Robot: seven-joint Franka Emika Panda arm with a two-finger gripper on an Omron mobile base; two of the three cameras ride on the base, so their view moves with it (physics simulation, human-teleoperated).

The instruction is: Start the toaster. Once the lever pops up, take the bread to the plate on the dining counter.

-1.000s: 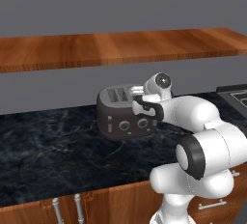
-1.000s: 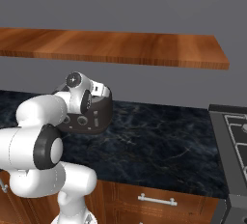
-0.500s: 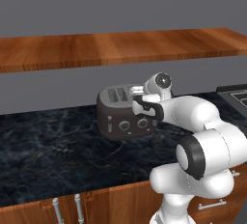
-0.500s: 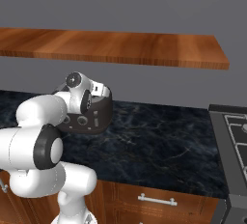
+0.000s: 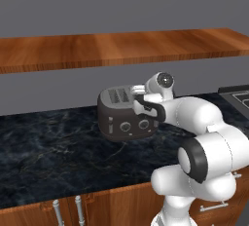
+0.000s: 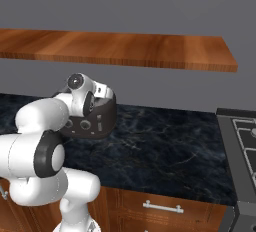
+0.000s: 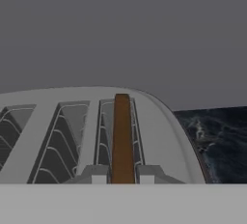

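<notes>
Toaster (image 5: pixel 127 114) stands on the black marble counter (image 5: pixel 53 157), gripper (image 5: pixel 139 91) at its top right. Right base view: toaster (image 6: pixel 95 118) behind the wrist. Hand view: fingertips (image 7: pixel 96 174) clamp the bread (image 7: pixel 122 138) edge-on in the slot. No legible markings.

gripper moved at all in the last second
Yes. In the left base view the gripper has risen slightly over the toaster, below the shelf, shut on the bread.
</notes>
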